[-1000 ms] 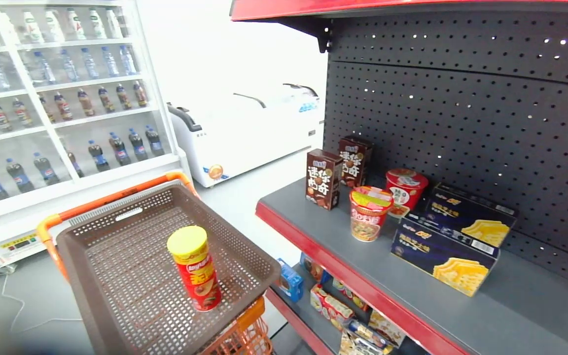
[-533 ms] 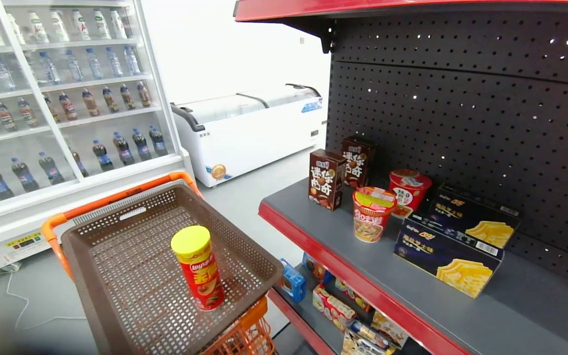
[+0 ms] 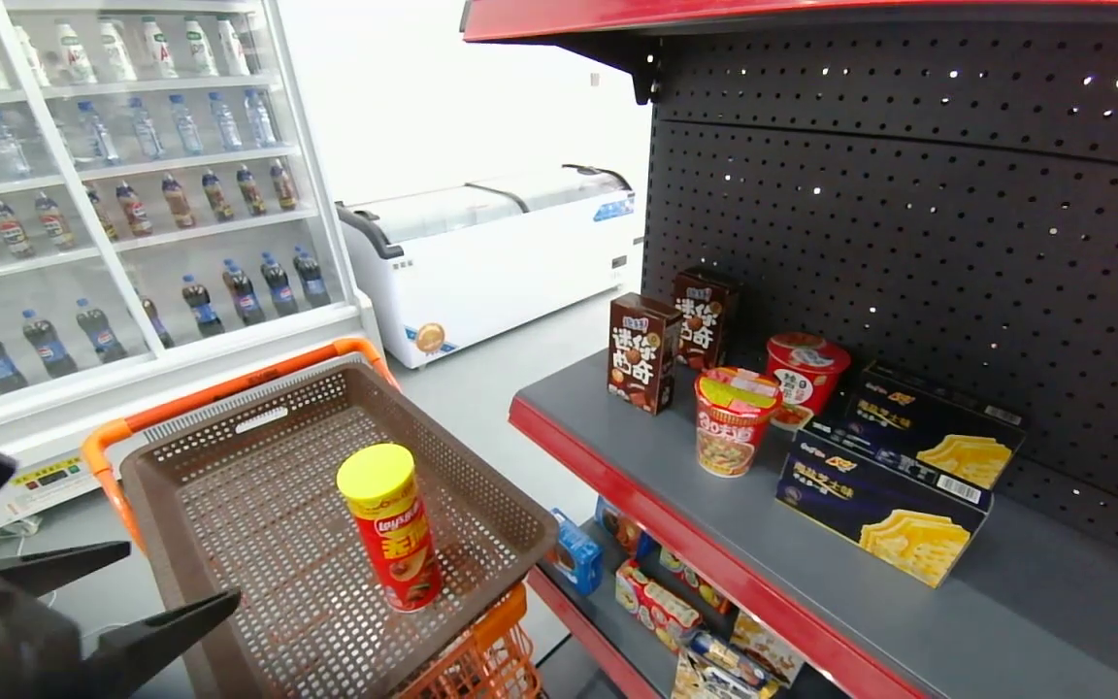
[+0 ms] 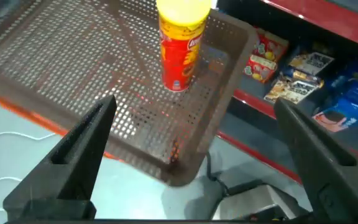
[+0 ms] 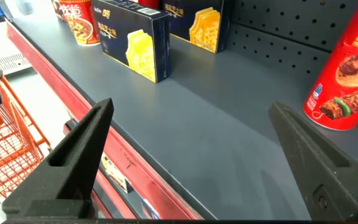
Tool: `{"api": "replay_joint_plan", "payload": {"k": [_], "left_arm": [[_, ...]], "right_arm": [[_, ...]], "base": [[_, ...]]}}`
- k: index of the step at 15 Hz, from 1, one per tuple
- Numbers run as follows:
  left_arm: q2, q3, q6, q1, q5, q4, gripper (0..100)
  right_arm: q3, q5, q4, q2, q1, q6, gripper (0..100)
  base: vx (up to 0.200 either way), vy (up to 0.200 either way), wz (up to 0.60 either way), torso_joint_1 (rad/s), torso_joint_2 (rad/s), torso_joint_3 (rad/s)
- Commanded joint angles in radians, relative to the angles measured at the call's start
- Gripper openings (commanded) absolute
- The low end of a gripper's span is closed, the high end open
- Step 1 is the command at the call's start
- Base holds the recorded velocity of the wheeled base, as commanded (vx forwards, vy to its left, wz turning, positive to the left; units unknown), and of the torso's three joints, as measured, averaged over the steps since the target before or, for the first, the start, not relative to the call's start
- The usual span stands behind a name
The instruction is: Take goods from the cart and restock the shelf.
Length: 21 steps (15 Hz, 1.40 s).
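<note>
A red chip can with a yellow lid point(image 3: 389, 524) stands upright in the brown mesh basket point(image 3: 268, 456) on top of the orange cart. My left gripper point(image 3: 183, 573) is open at the basket's near left corner, short of the can. From the left wrist the can point(image 4: 182, 46) stands ahead of the open left gripper point(image 4: 193, 102), with nothing between the fingers. My right gripper point(image 5: 191, 106) is open and empty above the grey shelf board point(image 5: 216, 130). Beside it on that board stands another red can point(image 5: 347, 81).
On the shelf point(image 3: 675, 505) stand two brown boxes point(image 3: 641, 351), two noodle cups point(image 3: 734, 419) and two navy boxes point(image 3: 879, 505). Snack packs point(image 3: 651, 602) fill the lower shelf. A drinks fridge point(image 3: 113, 194) and a chest freezer point(image 3: 491, 252) stand behind the cart.
The head camera shifted slightly at first. My left gripper has come into the head view at the lower left, beside the basket. The can and the shelf goods have not moved.
</note>
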Motion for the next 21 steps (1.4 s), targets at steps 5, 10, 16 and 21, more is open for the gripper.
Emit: {"api": "replay_joint_plan", "payload": {"k": [5, 10, 16, 21], "left_arm": [[0.497, 0.206, 0.013, -0.066, -0.025, -0.505, 100], [0.716, 0.167, 0.015, -0.077, -0.025, -0.694, 100], [0.948, 0.134, 0.016, -0.111, -0.014, -0.979, 100], [1.08, 0.071, 0.016, -0.169, 0.009, -1.102, 100]], "right_arm": [[0.0, 0.0, 0.0, 0.0, 0.0, -0.001, 100], [0.0, 0.0, 0.0, 0.0, 0.0, -0.001, 100], [0.0, 0.0, 0.0, 0.0, 0.0, -0.001, 100], [0.0, 0.0, 0.0, 0.0, 0.0, -0.001, 100]], "base": [[0.0, 0.0, 0.0, 0.0, 0.0, 0.0], [0.0, 0.0, 0.0, 0.0, 0.0, 0.0], [0.0, 0.0, 0.0, 0.0, 0.0, 0.0], [0.0, 0.0, 0.0, 0.0, 0.0, 0.0]]}}
